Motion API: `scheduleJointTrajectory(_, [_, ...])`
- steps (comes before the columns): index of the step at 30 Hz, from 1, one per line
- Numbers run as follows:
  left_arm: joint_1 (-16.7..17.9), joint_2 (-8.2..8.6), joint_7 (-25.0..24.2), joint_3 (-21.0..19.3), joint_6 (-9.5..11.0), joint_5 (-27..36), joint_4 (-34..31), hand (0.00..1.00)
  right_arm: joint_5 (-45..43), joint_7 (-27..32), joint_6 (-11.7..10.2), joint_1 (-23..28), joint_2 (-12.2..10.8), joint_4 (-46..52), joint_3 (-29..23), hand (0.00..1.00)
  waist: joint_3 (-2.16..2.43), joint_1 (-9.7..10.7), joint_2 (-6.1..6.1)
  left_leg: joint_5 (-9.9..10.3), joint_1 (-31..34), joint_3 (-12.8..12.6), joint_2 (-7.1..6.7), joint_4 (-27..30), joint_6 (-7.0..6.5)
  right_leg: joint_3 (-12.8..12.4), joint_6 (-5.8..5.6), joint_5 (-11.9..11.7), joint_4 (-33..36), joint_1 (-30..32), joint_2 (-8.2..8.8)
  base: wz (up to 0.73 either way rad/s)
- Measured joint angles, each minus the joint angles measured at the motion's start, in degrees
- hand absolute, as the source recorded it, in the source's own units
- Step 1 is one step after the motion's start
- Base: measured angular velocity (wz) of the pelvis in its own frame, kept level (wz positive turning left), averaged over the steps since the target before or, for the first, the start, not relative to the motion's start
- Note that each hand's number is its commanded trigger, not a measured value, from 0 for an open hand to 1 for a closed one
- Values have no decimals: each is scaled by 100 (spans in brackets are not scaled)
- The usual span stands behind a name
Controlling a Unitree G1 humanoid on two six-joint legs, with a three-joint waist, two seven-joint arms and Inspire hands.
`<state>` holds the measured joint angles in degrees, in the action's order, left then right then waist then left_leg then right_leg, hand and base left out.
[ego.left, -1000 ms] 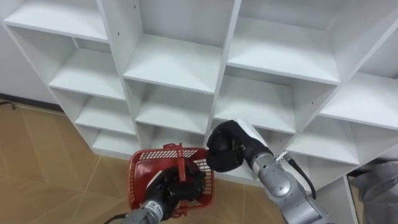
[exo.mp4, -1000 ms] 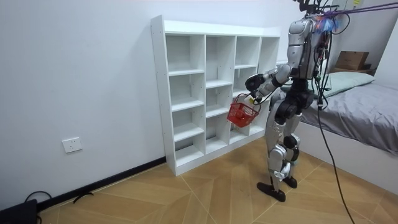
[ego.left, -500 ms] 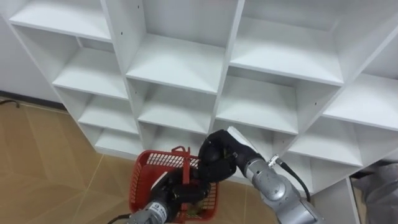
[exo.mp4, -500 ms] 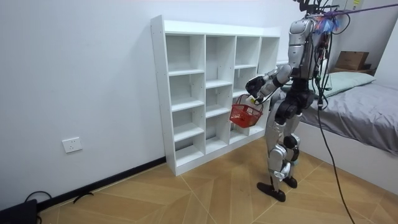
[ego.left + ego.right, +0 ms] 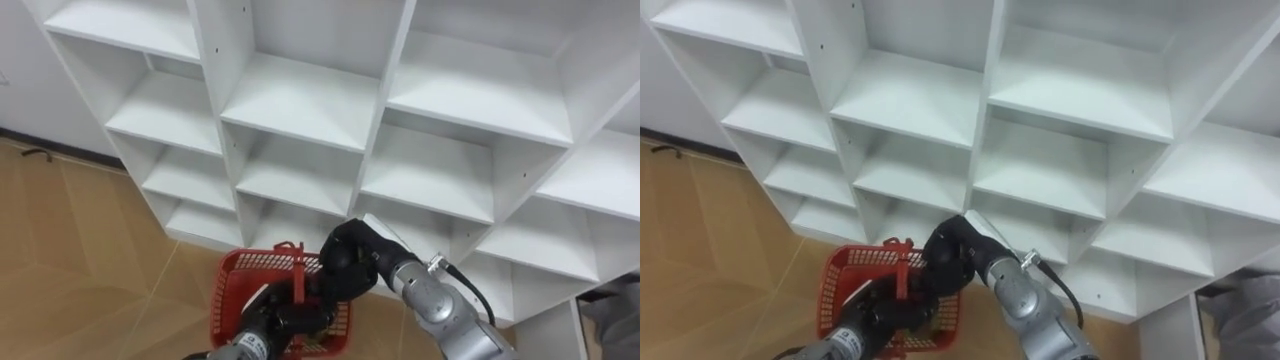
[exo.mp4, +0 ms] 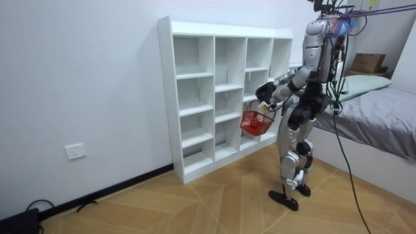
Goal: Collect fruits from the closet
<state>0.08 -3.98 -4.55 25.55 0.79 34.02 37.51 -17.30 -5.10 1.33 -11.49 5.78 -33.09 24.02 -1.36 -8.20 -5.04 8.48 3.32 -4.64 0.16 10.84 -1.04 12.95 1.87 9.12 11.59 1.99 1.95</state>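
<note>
Red basket point(image 5: 228, 296) hangs gripped in the left hand point(image 5: 283, 318); right hand point(image 5: 348, 268) over it, grasp unclear

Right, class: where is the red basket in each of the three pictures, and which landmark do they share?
Left eye view: red basket at the bottom edge, just left of centre.
Right eye view: the basket at the bottom edge, further left.
Room view: the basket right of centre, in front of the robot.
Shared landmark: the white shelf unit behind it.

Your head's two eyes look steeply down, close on the closet point(image 5: 300, 100) and red basket point(image 5: 228, 295). The room camera, well off, shares both.
</note>
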Motion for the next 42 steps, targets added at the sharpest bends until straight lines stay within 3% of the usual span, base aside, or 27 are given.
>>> scheduleJointTrajectory(5, [11,-17,0,10,0,1,0,100,-4,16,-1,-190,4,-193,119,100,-51,-24,-45,0,49,-5,-3,-4,0,-4,0,2,-2,46,-8,1])
scheduleJointTrajectory(10, [15,-16,0,12,2,-6,3,100,-28,19,-2,-302,3,-194,134,100,-56,-26,-59,0,94,-8,-9,-4,0,-1,-1,2,2,90,-18,0])
scheduleJointTrajectory(12, [18,-15,0,13,2,-22,4,100,-54,24,-4,-312,1,-194,146,71,-55,-37,-62,0,94,-10,-12,-3,0,5,-1,2,4,90,-20,0])
scheduleJointTrajectory(14, [21,-15,-1,5,2,-123,4,100,-100,26,-4,-312,0,-201,161,59,-55,-42,-62,0,93,-12,-15,-1,0,9,-1,2,4,90,-25,0])
scheduleJointTrajectory(17, [33,-15,-10,6,1,-225,4,100,-100,65,-4,-312,0,-223,170,51,-53,-42,-65,0,93,-10,-10,7,0,1,0,2,6,90,-15,0])
scheduleJointTrajectory(19, [36,-15,-28,7,1,-229,4,100,-98,91,-4,-312,-7,-224,170,26,-51,-44,-68,0,93,-10,-9,14,0,-4,0,2,10,89,-11,0])
scheduleJointTrajectory(20, [36,-14,-44,7,0,-229,4,100,-98,114,-4,-312,-19,-224,171,21,-49,-44,-71,0,93,-10,-8,22,0,-4,0,2,11,86,-10,0])
scheduleJointTrajectory(21, [36,-14,-63,6,0,-230,3,100,-99,122,-4,-312,-29,-225,171,7,-49,-44,-72,0,93,-10,-8,26,0,-4,0,2,12,85,-10,0])
scheduleJointTrajectory(22, [35,-8,-79,6,0,-230,3,100,-99,124,-3,-312,-49,-231,172,0,-48,-44,-73,0,93,-9,-8,35,0,-4,1,1,15,82,-10,0])
scheduleJointTrajectory(42, [49,-56,-83,53,-24,-218,6,100,280,250,-4,-312,-99,-458,178,0,-39,-22,-85,1,66,1,-1,56,1,27,5,-2,5,27,-6,0])
